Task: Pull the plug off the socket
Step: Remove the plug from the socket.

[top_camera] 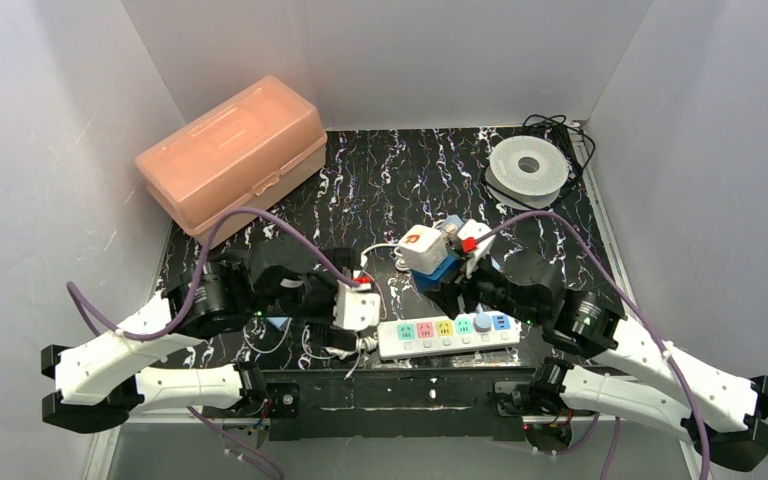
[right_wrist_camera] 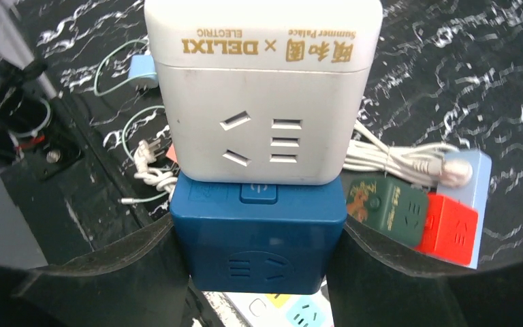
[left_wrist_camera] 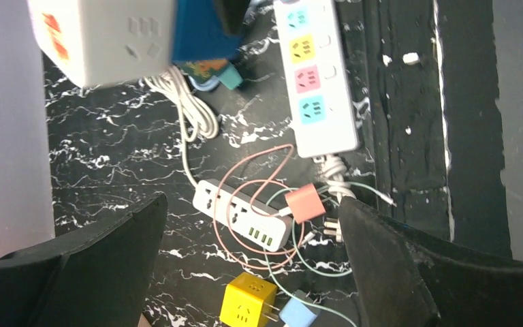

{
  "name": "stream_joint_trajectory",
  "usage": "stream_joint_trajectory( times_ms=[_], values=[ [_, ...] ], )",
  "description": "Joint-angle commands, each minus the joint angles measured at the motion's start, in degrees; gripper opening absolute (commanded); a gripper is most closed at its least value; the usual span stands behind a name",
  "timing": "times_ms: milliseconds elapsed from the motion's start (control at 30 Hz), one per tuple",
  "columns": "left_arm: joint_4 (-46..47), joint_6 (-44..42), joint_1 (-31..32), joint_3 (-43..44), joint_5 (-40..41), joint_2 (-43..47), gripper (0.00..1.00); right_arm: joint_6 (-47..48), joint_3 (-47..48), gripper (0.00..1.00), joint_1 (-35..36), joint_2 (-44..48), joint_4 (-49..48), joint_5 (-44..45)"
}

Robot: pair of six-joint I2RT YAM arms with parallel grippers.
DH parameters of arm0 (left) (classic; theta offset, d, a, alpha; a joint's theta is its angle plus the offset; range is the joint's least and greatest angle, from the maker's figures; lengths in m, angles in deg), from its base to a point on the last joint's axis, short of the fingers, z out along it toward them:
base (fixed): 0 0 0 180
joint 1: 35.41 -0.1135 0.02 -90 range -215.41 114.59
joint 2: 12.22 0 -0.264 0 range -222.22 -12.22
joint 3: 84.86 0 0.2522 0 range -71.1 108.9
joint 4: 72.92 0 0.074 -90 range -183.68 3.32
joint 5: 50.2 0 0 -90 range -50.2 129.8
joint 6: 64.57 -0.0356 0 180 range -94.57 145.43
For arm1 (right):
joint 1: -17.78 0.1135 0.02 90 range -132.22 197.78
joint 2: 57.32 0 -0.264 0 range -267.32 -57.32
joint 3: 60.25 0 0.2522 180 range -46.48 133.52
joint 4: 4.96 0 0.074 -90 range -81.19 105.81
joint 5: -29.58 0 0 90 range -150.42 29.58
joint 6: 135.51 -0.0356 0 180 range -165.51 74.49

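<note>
A white cube plug point(top_camera: 422, 248) point(right_wrist_camera: 265, 102) marked DELIXI sits pushed into a dark blue socket block point(top_camera: 440, 274) point(right_wrist_camera: 259, 238). The pair hangs above the table's middle, and the small strip's white cable lies on the mat. My right gripper point(top_camera: 450, 272) point(right_wrist_camera: 259, 248) is shut on the blue block, one finger pressed on each side. My left gripper point(top_camera: 353, 312) point(left_wrist_camera: 252, 203) hovers to the left of the pair with its fingers wide open and nothing between them. In the left wrist view the white plug point(left_wrist_camera: 102, 37) and blue block point(left_wrist_camera: 201, 30) show at the top left.
A white power strip with coloured sockets point(top_camera: 448, 335) point(left_wrist_camera: 317, 82) lies at the near edge. Under my left gripper lie a small grey strip point(left_wrist_camera: 242, 214), a pink charger point(left_wrist_camera: 305, 202), a yellow cube point(left_wrist_camera: 247, 303) and loose cables. Green point(right_wrist_camera: 387, 208) and red point(right_wrist_camera: 451, 228) cubes lie right of the block. An orange box point(top_camera: 230, 150) and a spool point(top_camera: 528, 165) stand at the back.
</note>
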Motion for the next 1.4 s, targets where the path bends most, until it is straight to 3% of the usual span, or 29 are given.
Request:
stream_joint_trajectory(
  times_ms=[0, 133, 400, 633, 933, 1367],
  values=[
    [-1.3, 3.0, -4.1, 5.4, -4.0, -0.9, 0.98, 11.3, 8.8, 0.01, 0.3, -4.2, 0.2, -8.6],
    [0.1, 2.5, -5.0, 4.2, -6.6, 1.2, 0.98, 14.7, 11.1, 0.01, 2.3, -6.6, 1.5, -9.7],
    [4.1, 1.5, -5.7, 3.0, -6.3, 1.8, 0.98, 20.1, 16.2, 0.01, 11.1, -12.8, 5.7, -3.1],
    [4.6, 3.9, -5.7, 3.5, -10.8, 2.1, 0.98, 23.3, 19.8, 0.01, 15.1, -15.1, 5.8, -0.3],
    [6.2, 4.9, -5.7, 3.6, -10.1, 0.7, 0.98, 26.3, 21.6, 0.01, 17.9, -17.2, 5.0, 2.1],
    [1.7, 5.6, -5.7, 3.9, -17.0, 0.9, 0.98, 30.6, 23.1, 0.01, 21.2, -18.0, 3.2, 3.9]
  ],
)
